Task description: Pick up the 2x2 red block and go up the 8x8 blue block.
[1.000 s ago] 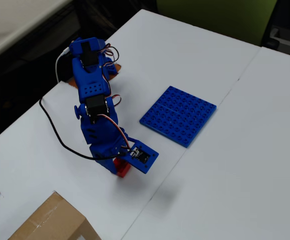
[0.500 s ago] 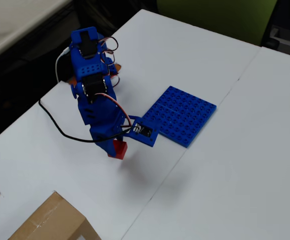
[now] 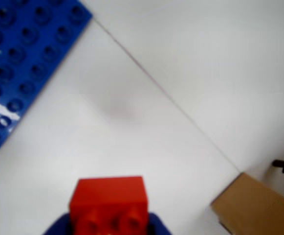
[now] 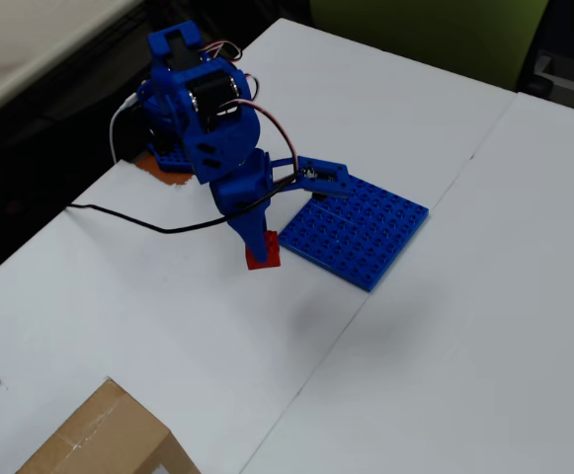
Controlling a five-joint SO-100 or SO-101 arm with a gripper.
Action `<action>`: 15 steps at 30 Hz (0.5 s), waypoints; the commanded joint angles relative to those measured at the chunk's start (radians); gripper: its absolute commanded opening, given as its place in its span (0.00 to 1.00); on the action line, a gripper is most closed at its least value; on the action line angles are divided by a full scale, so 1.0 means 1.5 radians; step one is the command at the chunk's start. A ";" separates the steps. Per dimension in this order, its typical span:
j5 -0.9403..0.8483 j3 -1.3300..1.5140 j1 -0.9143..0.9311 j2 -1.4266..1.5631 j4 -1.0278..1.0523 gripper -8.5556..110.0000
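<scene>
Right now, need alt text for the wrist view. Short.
A red 2x2 block sits at the bottom centre, studs facing the camera, held between the blue fingers above a white table. A corner of the blue studded baseplate fills the upper left, and a cardboard box juts in at lower right.

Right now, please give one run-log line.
gripper: shut on red block | block: lifted | blue plate: beside, bare | phase: carry

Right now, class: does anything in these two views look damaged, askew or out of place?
Nothing stands out. The tool holds the 2x2 red block beside the 8x8 blue block, which lies flat on the white table. A cardboard box sits at the table's edge, apparently intact.
</scene>
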 commanded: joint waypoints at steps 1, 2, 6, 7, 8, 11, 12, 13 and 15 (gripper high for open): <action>-0.030 0.001 -0.037 0.067 0.005 0.08; -0.035 0.001 -0.046 0.075 0.008 0.08; -0.059 0.001 -0.085 0.098 0.021 0.08; -0.071 0.001 -0.095 0.102 0.024 0.08; -0.087 0.000 -0.104 0.105 0.026 0.08; -0.102 -0.004 -0.139 0.110 0.037 0.08; -0.106 -0.007 -0.150 0.111 0.040 0.08; -0.106 -0.009 -0.163 0.111 0.043 0.08; -0.133 -0.010 -0.184 0.108 0.044 0.08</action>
